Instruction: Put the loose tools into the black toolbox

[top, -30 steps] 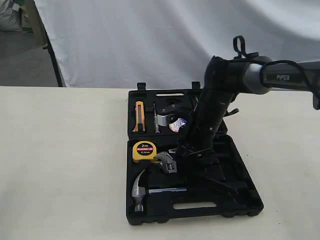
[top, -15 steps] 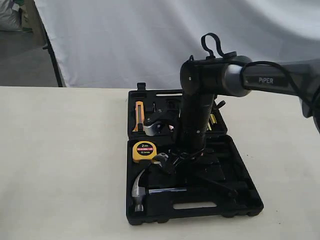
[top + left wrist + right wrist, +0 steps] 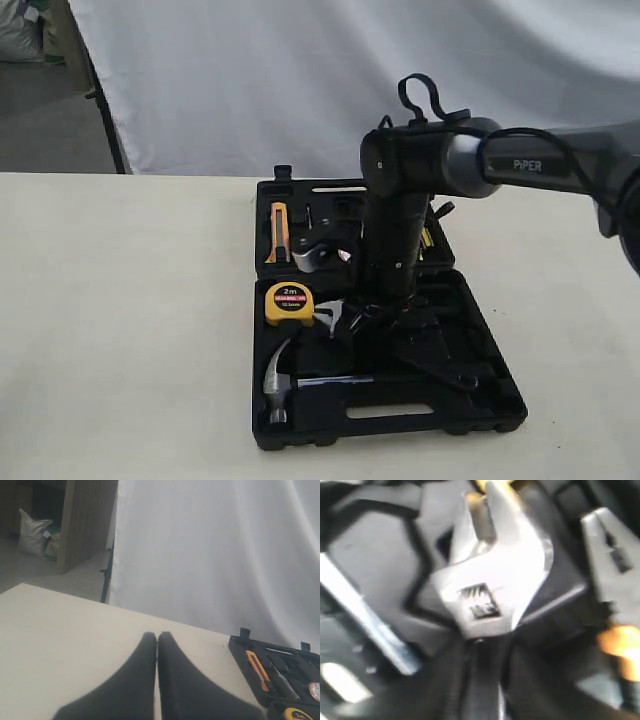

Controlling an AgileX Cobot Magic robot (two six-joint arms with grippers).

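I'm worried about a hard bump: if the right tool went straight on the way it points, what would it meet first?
The right tool is letting go of the wrench, which lies just ahead of it. The tool would likely meet the wrench first, though the blur leaves depth unclear.

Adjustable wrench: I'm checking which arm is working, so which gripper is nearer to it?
Right. The right gripper is letting go of the adjustable wrench, just behind the head, in the black toolbox. The left gripper is shut over the table, away from the toolbox.
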